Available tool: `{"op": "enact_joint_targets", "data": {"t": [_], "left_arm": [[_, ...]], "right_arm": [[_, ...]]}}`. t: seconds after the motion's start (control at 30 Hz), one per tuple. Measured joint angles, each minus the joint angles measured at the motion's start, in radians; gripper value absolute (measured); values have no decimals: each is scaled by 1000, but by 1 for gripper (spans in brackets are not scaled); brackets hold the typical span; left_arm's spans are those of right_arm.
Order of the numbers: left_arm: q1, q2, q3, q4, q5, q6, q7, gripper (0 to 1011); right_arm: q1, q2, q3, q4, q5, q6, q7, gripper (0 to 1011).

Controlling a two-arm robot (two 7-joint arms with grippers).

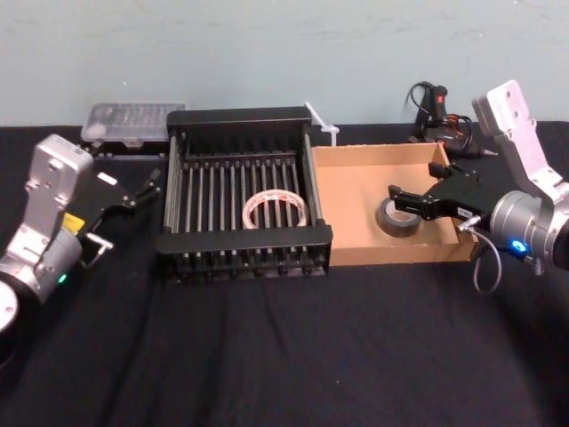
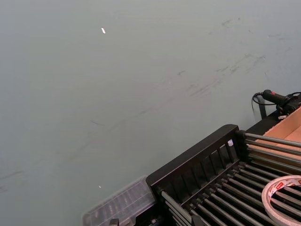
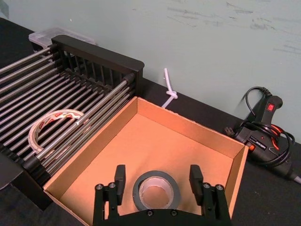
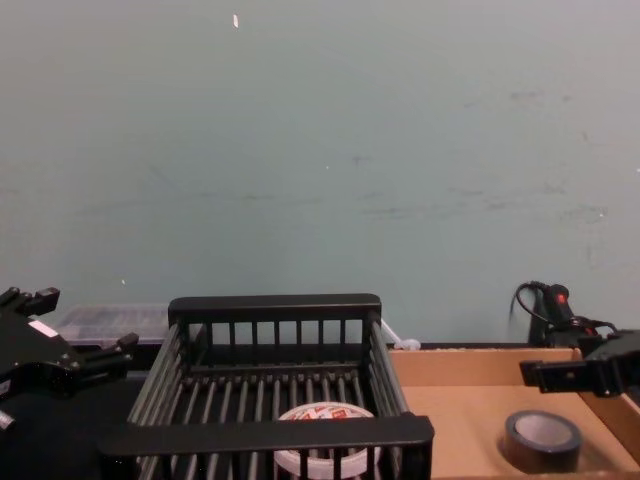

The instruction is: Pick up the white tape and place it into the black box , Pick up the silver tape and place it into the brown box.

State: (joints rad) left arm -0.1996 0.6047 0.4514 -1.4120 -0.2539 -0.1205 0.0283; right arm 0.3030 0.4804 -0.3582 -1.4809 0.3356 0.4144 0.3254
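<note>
Here, the black box [image 1: 244, 238] sits mid-table on the black cloth, with the brown box [image 1: 356, 213] touching its right side. White tape [image 1: 276, 210] lies flat on the slatted bottom of the black box, right of centre and toward the near wall; red print shows on its face in the chest view [image 4: 318, 419]. Silver tape [image 1: 399, 218] lies flat on the floor of the brown box, toward the near right part, hollow core up.

Right gripper [image 1: 405, 201] reaches in over the brown box from the right. Its fingers stand wide apart, one on either side of the silver tape and clear of it; the right wrist view shows both fingers [image 3: 120, 178] flanking the roll [image 3: 154, 190] with gaps on both sides. Nothing held.

Left gripper [image 1: 149, 185] hangs just left of the black box, near its far left corner, above the cloth. Fingers spread, holding nothing. Its wrist camera looks across the box's far corner [image 2: 197, 160] and catches an edge of the white tape [image 2: 282, 200].

Left of the black box's far left corner, at the wall: a clear plastic case [image 1: 132, 123]. Behind the brown box: a black glue gun [image 1: 437, 116] with a cord, and a white zip tie [image 1: 322, 122] between the boxes.
</note>
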Motion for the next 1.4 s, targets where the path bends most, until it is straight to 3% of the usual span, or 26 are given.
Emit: {"op": "enact_joint_targets", "data": {"t": [0.2, 0.5, 0.63, 0.73, 0.77, 0.83, 1.07, 1.3, 1.37, 1.4], "left_arm": [[0, 0, 0, 0, 0, 0, 0, 1001], [0, 0, 0, 0, 0, 0, 0, 1001], [0, 0, 0, 0, 0, 0, 0, 1001], [0, 0, 0, 0, 0, 0, 0, 1001], [0, 0, 0, 0, 0, 0, 0, 1001], [0, 0, 0, 0, 0, 0, 0, 1001], [0, 0, 0, 0, 0, 0, 0, 1001], [0, 0, 0, 0, 0, 0, 0, 1001], [0, 0, 0, 0, 0, 0, 0, 1001], [0, 0, 0, 0, 0, 0, 0, 1001]], "right_arm": [[0, 0, 0, 0, 0, 0, 0, 998], [-1, 0, 1, 0, -1, -1, 1, 1002], [-15, -3, 13, -15, -13, -31, -4, 1002], [-42, -8, 21, -40, -60, -105, -44, 1002], [-42, -8, 21, -40, -60, -105, -44, 1002], [-65, -14, 28, -58, -98, -167, -81, 1002], [-112, -32, 35, -81, -196, -255, -186, 1002], [-159, -59, 26, -63, -346, -357, -339, 1002], [-173, -73, 22, -31, -401, -411, -394, 1002], [-173, -73, 22, -31, -401, -411, -394, 1002]]}}
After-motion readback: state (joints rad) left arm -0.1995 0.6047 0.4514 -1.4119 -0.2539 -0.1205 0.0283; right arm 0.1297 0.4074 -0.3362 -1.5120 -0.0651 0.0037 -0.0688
